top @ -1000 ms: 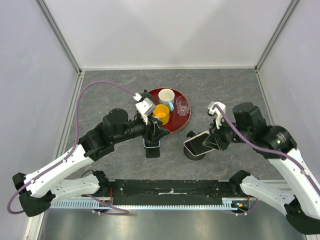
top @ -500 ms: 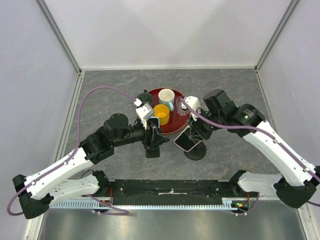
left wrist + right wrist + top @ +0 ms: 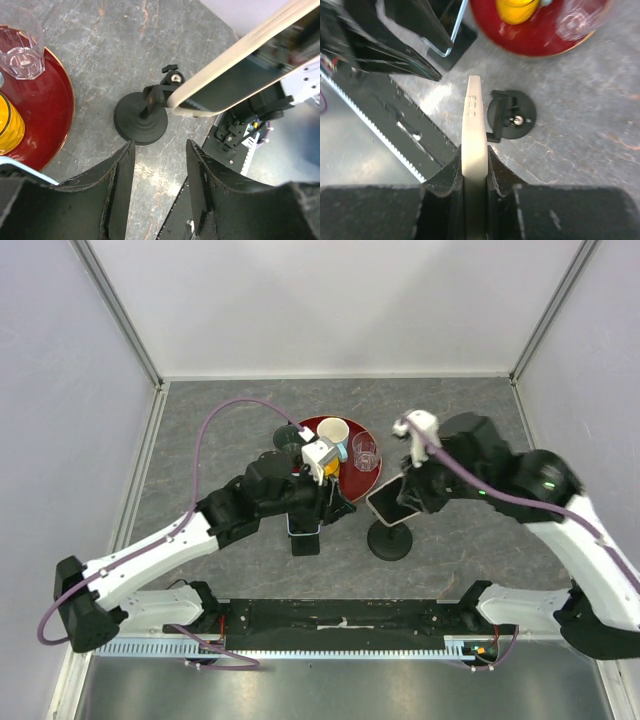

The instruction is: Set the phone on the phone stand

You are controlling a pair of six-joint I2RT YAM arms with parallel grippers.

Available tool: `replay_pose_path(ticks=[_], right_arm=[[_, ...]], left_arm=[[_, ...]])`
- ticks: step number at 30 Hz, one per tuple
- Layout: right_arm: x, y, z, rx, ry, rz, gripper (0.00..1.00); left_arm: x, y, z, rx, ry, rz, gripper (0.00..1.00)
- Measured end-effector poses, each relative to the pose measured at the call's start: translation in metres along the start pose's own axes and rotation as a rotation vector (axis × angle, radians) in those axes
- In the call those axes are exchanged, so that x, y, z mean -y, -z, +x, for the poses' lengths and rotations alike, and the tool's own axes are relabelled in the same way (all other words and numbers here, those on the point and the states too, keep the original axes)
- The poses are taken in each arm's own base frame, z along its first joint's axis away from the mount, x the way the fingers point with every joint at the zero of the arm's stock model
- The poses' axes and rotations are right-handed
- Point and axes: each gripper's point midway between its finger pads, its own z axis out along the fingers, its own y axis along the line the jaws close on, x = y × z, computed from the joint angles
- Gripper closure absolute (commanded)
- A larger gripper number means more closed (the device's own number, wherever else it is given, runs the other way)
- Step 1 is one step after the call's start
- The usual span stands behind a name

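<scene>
My right gripper [image 3: 475,157] is shut on the phone [image 3: 474,115], a cream-edged slab seen edge-on in the right wrist view. The phone [image 3: 384,503] hangs tilted in the air just above the phone stand [image 3: 390,541], a black round base with a short post and clamp head, apart from it. The stand [image 3: 511,120] sits to the right of the phone's edge. My left gripper [image 3: 160,150] is open with only table between its fingers, left of the stand [image 3: 141,121]. From above, the left gripper [image 3: 332,506] hovers left of the phone.
A red tray [image 3: 361,486] behind the grippers carries a yellow cup [image 3: 323,465], a white mug [image 3: 333,433] and a clear glass [image 3: 365,453]. A black square base with a white-rimmed panel [image 3: 305,536] stands under the left gripper. The black front rail [image 3: 340,615] runs along the near edge.
The right arm has swung the phone left, then back and up over the stand. The left arm has reached further right, toward the stand.
</scene>
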Motion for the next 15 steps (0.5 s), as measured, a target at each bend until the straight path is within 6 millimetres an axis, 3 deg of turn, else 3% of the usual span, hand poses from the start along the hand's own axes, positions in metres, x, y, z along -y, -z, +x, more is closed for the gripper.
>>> replay_pose_path(ticks=[3, 6, 9, 12, 15], right_arm=[[0.009, 0.050, -0.021, 0.149, -0.067, 0.100, 1.00], [0.018, 0.118, -0.040, 0.381, -0.144, 0.186, 1.00], [0.025, 0.169, -0.036, 0.543, -0.201, 0.232, 1.00], [0.028, 0.193, -0.021, 0.602, -0.226, 0.249, 1.00], [0.028, 0.191, -0.014, 0.580, -0.227, 0.251, 1.00]], left_arm=[[-0.009, -0.017, 0.008, -0.025, 0.007, -0.020, 0.46], [-0.011, -0.028, 0.008, -0.007, 0.003, -0.011, 0.42], [-0.011, -0.036, 0.009, 0.031, -0.009, 0.005, 0.42], [-0.011, -0.042, 0.019, 0.040, -0.017, 0.019, 0.44], [-0.008, -0.052, 0.029, 0.035, -0.042, 0.035, 0.45]])
